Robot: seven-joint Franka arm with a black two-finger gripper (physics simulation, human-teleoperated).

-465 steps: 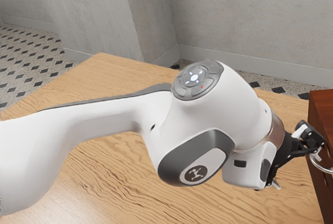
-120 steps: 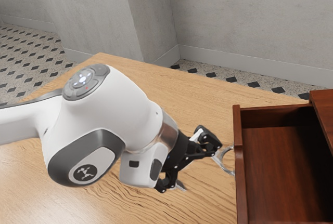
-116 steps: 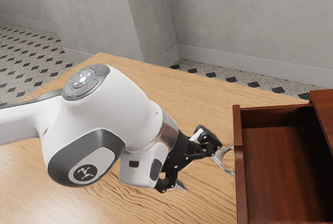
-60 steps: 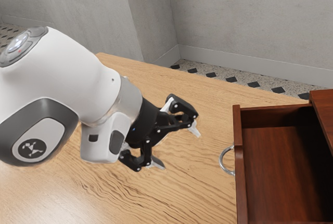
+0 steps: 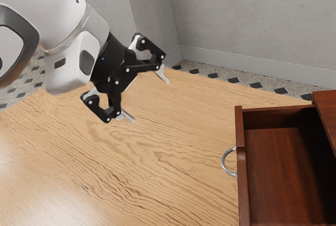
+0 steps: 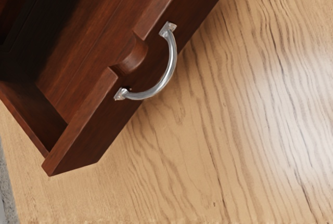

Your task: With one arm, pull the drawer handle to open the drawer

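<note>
The drawer (image 5: 241, 147) is made of dark red-brown wood. It sits on the pale wooden worktop (image 5: 131, 173) at the exterior view's right side. It is open, and you can look down into it and see its flat wooden bottom and its side walls. On its front is the handle (image 5: 226, 161), a thin, shiny, silver-grey bar bent like a bow. Both ends of the bow are fixed to the drawer front and the middle stands out from the wood.

In the wrist view, the handle (image 6: 171, 63) curves out from a small rounded dip in the drawer (image 6: 93, 125) front, with the grainy worktop (image 6: 250, 130) beside it.

The black gripper (image 5: 146, 97) is at the end of the big white arm (image 5: 63, 32). It hangs in the air above the worktop, toward the exterior view's left and well apart from the handle. Its two fingers are spread wide and there is nothing between them.
</note>
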